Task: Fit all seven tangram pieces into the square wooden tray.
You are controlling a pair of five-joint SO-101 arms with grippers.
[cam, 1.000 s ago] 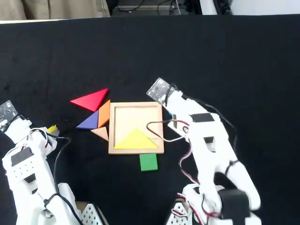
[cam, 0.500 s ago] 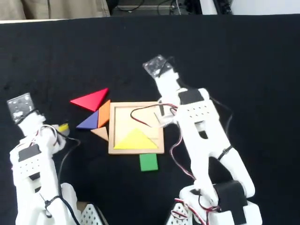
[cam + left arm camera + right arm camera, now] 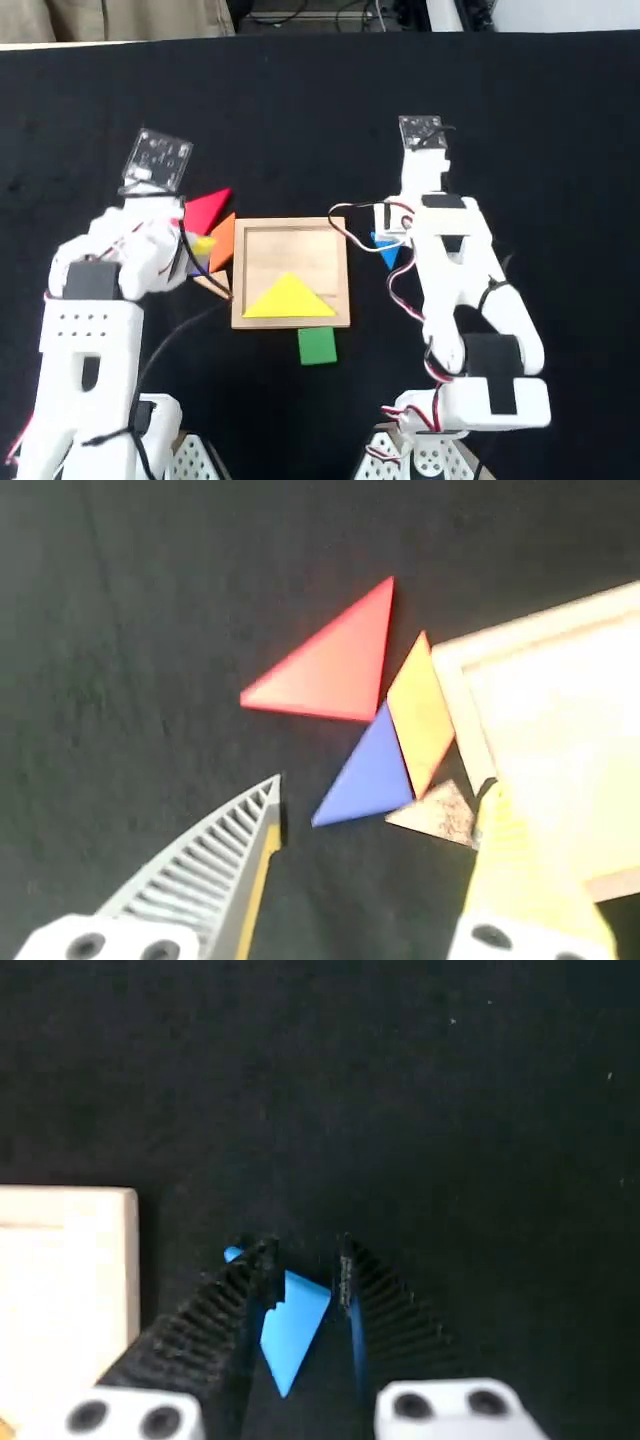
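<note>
Black cloth table (image 3: 520,120) lies under both arms. Findings, nearest first:

1. Green square wooden piece (image 3: 317,345) lies flat just beside the near wall of the square wooden tray (image 3: 290,322), outside it.
2. Large yellow triangular piece (image 3: 290,298) is seated in the tray with its long side along the near wall. The floor beyond it is bare. Six pieces are judged outstanding.
3. Right gripper (image 3: 305,1250) stands just beside the tray's right wall. Its jaws are drawn to a narrow gap with the small light-blue triangular piece (image 3: 292,1325) between them. One corner shows past a jaw, so firmness of hold cannot be confirmed.
4. Left gripper (image 3: 382,785) hangs over the cluster at the tray's left wall, jaws wide apart and holding nothing. Violet-blue triangular piece (image 3: 370,776) sits between them, and the small tan triangular piece (image 3: 440,815) lies at the yellow jaw. Orange parallelogram piece (image 3: 420,725) appears to touch both the violet-blue piece and the tray wall. Large red triangular piece (image 3: 335,665) lies farthest out.

Recommendations, as judgement:
- Right arm: lift the light-blue piece clear of the wall, keep it level, and set it into a far corner, leaving room for the larger pieces.
- Left arm: centre on the violet-blue piece alone. The pieces abut, so a careless close would drag its neighbours; keep the yellow jaw off the tan piece and the tray rim
</note>
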